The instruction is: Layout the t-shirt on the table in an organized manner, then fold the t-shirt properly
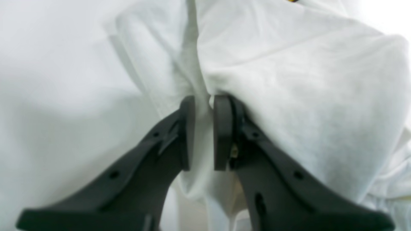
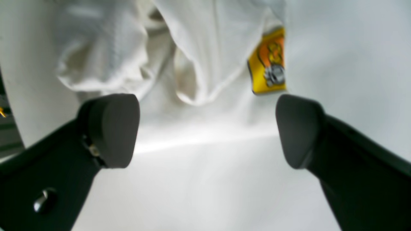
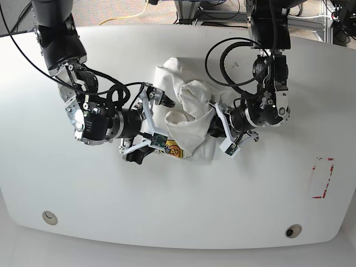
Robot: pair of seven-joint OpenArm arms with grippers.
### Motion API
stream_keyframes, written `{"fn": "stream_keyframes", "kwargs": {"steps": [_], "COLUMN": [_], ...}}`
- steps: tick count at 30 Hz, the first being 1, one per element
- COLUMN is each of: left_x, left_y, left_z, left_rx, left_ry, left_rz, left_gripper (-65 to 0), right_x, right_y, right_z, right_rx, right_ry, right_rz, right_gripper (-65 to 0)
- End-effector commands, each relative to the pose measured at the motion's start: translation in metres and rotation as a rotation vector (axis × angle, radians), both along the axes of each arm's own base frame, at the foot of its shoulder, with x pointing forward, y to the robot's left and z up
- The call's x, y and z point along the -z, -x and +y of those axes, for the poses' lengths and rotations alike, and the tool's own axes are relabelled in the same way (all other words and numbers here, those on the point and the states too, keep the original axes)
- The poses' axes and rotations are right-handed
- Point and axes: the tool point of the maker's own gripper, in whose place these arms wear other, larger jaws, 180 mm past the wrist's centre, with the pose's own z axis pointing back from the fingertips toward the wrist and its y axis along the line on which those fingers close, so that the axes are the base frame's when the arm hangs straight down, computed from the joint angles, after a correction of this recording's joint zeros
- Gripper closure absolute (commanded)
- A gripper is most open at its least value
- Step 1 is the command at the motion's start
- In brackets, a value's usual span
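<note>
The white t-shirt [image 3: 186, 111] lies crumpled in a heap at the middle of the table [image 3: 178, 211]. Its yellow-orange logo patch [image 3: 171, 150] shows at the heap's near edge. My left gripper [image 1: 204, 128] is shut on a bunched fold of the t-shirt [image 1: 289, 80]; in the base view it sits at the heap's right side [image 3: 216, 119]. My right gripper [image 2: 207, 128] stands wide open well above the bare table [image 2: 205, 179], nothing between its fingers. The t-shirt [image 2: 205, 48] and its logo patch [image 2: 268, 62] lie just beyond the fingertips. In the base view this gripper [image 3: 151, 128] is at the heap's left edge.
A red-outlined rectangle mark [image 3: 322, 178] sits near the table's right edge. Two small round holes [image 3: 49, 217] [image 3: 293, 230] are near the front edge. Black cables loop off both arms above the shirt. Equipment frames and floor lie beyond the far edge.
</note>
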Motion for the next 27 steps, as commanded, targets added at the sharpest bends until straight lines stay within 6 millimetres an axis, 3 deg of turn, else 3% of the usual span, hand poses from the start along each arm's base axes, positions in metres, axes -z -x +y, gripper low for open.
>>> {"fn": "stream_keyframes", "kwargs": {"steps": [1, 10, 12, 19, 27], "left_x": [-0.019, -0.019, -0.018, -0.014, -0.012], "left_y": [-0.011, -0.012, -0.012, -0.011, -0.014], "left_z": [-0.004, 0.002, 0.003, 0.017, 0.034], "left_rx": [-0.002, -0.018, -0.018, -0.025, -0.057], "left_ry": [0.038, 0.034, 0.03, -0.009, -0.038], "left_rz": [-0.062, -0.06, -0.059, -0.047, -0.042], "left_gripper": [-8.9, -9.6, -12.6, -34.9, -35.3], "right_x": [-0.003, -0.004, -0.004, 0.003, 0.01], "right_y": [-0.006, -0.008, -0.011, -0.018, -0.017], "right_z": [0.0, 0.012, 0.008, 0.015, 0.023], "right_rx": [0.013, 0.039, 0.065, 0.109, 0.126], "right_ry": [-0.038, -0.113, -0.12, -0.087, -0.068], "right_rz": [-0.002, 0.014, 0.006, -0.041, -0.052], "right_gripper": [-65.0, -65.0, -65.0, -65.0, -65.0]}}
